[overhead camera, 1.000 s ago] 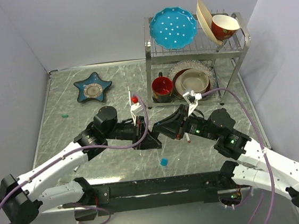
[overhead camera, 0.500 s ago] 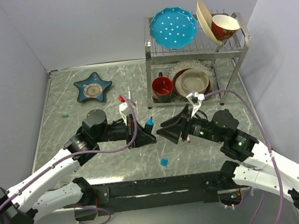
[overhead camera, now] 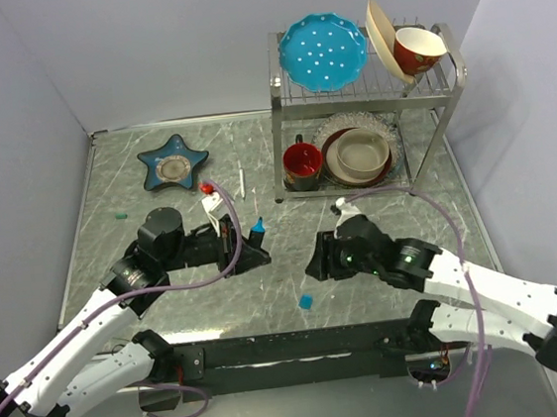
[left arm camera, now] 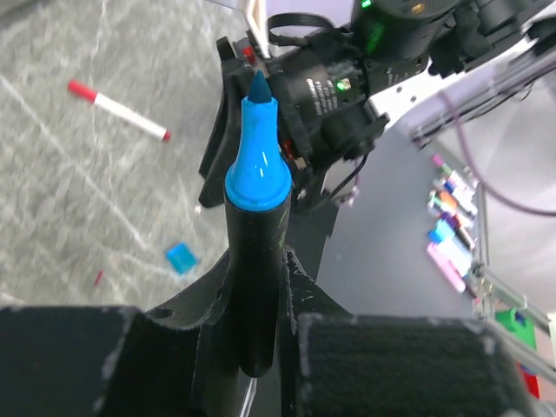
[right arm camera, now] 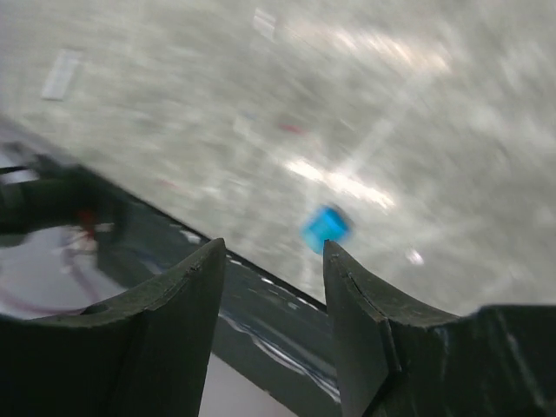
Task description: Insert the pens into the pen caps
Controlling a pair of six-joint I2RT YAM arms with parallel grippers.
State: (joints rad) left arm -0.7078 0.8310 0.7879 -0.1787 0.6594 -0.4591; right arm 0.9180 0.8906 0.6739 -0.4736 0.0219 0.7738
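My left gripper (overhead camera: pixel 253 253) is shut on the thick black marker, whose blue end (overhead camera: pixel 258 229) points up and right; the left wrist view shows the marker (left arm camera: pixel 256 217) upright between the fingers (left arm camera: pixel 300 287). My right gripper (overhead camera: pixel 315 262) is open and empty, tilted down well above the bright blue cap (overhead camera: pixel 306 302), which lies beyond its fingertips in the right wrist view (right arm camera: pixel 326 226). A thin white pen (overhead camera: pixel 241 181) lies at the back. A red-tipped pen (left arm camera: pixel 117 104) shows on the table in the left wrist view. A teal cap (overhead camera: pixel 120 216) lies far left.
A blue star-shaped dish (overhead camera: pixel 173 164) sits at the back left. A metal dish rack (overhead camera: pixel 438 142) at the back right holds a blue plate, bowls and a red mug (overhead camera: pixel 303 163). The dark base bar (overhead camera: pixel 293 346) runs along the near edge, close to the blue cap.
The two grippers were together at mid-table; the left one has drawn back left with the marker. The right one has pulled back and dropped toward the blue cap.
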